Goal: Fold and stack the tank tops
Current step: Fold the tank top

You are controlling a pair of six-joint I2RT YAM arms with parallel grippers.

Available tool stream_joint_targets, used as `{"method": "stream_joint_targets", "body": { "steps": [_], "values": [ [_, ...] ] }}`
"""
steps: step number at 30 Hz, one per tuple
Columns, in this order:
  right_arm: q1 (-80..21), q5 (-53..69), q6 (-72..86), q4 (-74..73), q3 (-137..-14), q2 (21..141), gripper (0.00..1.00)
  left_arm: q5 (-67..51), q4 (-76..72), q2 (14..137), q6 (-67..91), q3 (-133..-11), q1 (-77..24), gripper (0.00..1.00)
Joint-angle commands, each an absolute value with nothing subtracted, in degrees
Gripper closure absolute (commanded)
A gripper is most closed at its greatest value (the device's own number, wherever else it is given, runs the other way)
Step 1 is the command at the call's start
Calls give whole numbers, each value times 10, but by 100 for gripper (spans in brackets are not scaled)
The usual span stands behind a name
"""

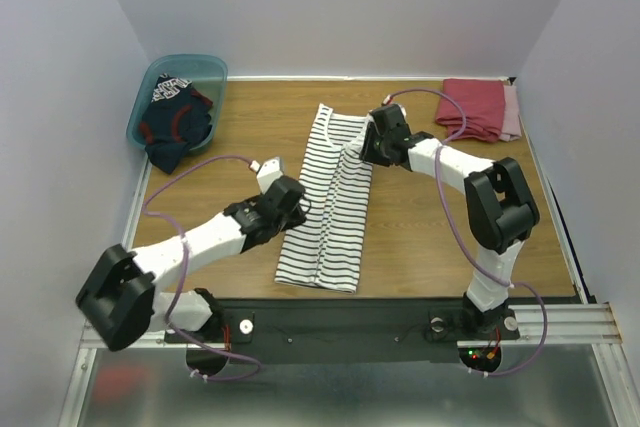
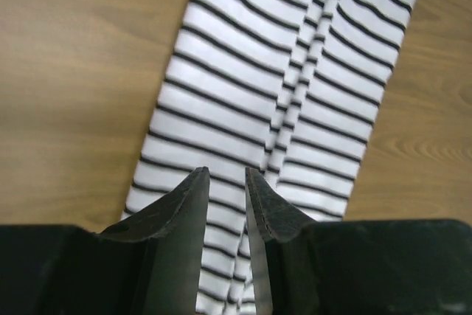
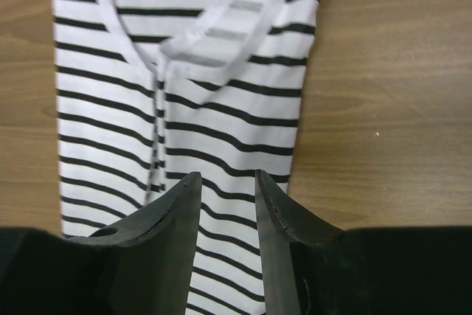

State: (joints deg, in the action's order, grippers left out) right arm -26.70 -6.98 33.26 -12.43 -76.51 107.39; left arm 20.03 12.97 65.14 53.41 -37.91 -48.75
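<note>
The striped tank top [image 1: 330, 197] was found flat at mid-bench, folded lengthwise into a narrow strip running from the near edge toward the far edge. The left fingers [image 2: 184, 212] were noted over its left border, narrowly parted, with nothing gripped. The right fingers [image 3: 177, 212] were likewise parted, near its neckline end. The navy tank top [image 1: 172, 122] was observed bunched in the teal bin [image 1: 140, 112] at the far left corner.

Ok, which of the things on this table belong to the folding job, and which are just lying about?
For the job: striped tank top; navy tank top, inside the teal bin.
Also for the job: teal bin; folded red and pink tank tops.
Lying about: nothing.
</note>
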Motion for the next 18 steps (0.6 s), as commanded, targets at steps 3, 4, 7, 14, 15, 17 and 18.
{"method": "stream_joint_targets", "body": {
  "steps": [3,4,7,14,15,17,18],
  "values": [
    [-272,-103,327,-112,-766,1106,60,148,44,814,379,-510,-390,65],
    [-272,-106,323,-113,-775,1119,60,136,41,833,371,-539,-369,66],
    [-270,-116,314,-113,-794,1142,60,134,38,894,352,-573,-349,67],
    [-250,-111,281,-126,-902,1239,60,118,24,1011,317,-675,-303,67],
    [-247,-112,278,-128,-914,1247,60,102,22,1025,311,-689,-299,67],
    [-243,-112,262,-133,-952,1273,59,97,22,1073,294,-734,-287,67],
    [-241,-109,256,-133,-967,1283,59,98,25,1089,291,-749,-282,67]
  ]
}}
